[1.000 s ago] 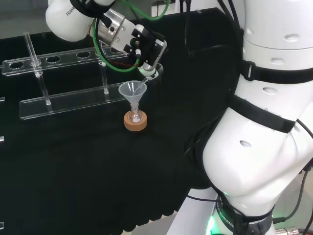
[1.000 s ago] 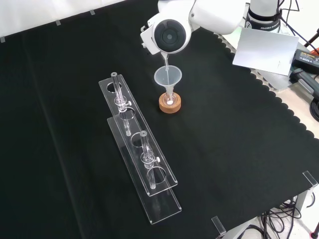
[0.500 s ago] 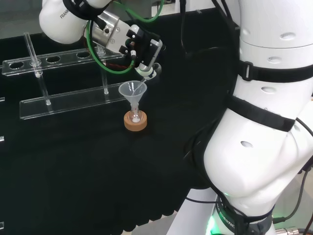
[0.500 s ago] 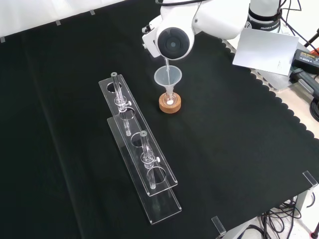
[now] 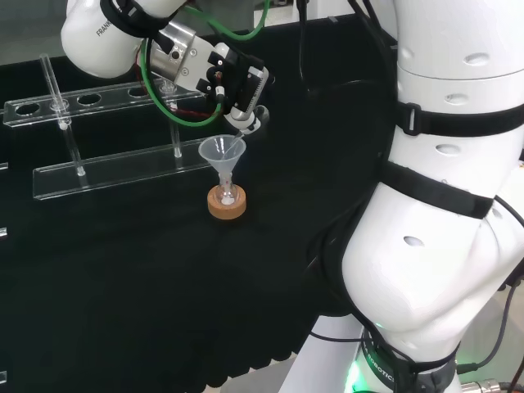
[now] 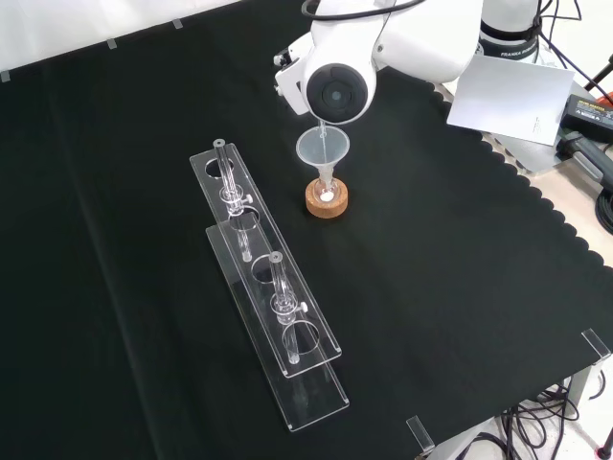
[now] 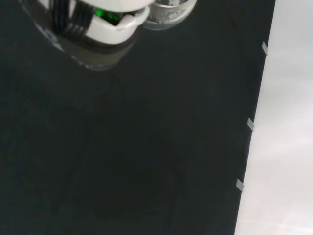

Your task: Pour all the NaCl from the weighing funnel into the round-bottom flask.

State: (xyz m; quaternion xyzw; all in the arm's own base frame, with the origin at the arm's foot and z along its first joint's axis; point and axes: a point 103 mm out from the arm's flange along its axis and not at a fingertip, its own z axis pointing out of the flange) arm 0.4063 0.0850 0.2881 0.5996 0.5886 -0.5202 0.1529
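1. From where I stand behind the arm, the hand [image 5: 233,78] hangs above the desk [image 5: 123,270], with its fingers curled round a slim clear piece, the weighing funnel [image 5: 246,125]. Only the lower end of that piece pokes out below the fingers.

2. The weighing funnel is tipped steeply. Its long axis runs down from the hand and a little to the left in the head view, and its outlet points into the mouth of the clear cone funnel [image 5: 222,152] below.

3. The cone funnel sits in the neck of the small round-bottom flask [image 5: 227,196], which stands upright on a cork ring [image 5: 227,206]. A little white stuff shows at the bottom of the flask, which I take to be the salt.

4. From the front, the thin stem of the weighing funnel [image 6: 320,130] comes down from under the arm's round grey cap [image 6: 338,93] and ends inside the cone funnel's rim [image 6: 323,149]. I can't tell whether they touch.

5. What matters, I judge, is that the outlet stays over the cone's mouth, and it sits near the centre, not the rim. Any drift sideways could spill grains on the black cloth [image 6: 460,249].

6. The clear two-tier rack stands well apart from the pour.
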